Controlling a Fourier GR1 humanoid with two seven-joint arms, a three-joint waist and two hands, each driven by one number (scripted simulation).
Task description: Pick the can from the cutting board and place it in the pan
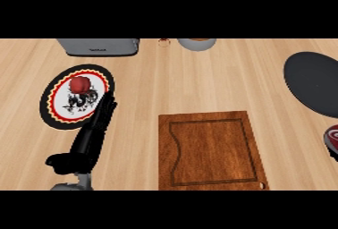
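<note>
Right of the cutting board [211,150], probably the can [332,136]: rigid, slick; grasp its sides. The left robot hand [95,127] lies open, empty.

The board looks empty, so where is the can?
In the head view the can shows at the right edge, below the pan, right of the cutting board.
</note>
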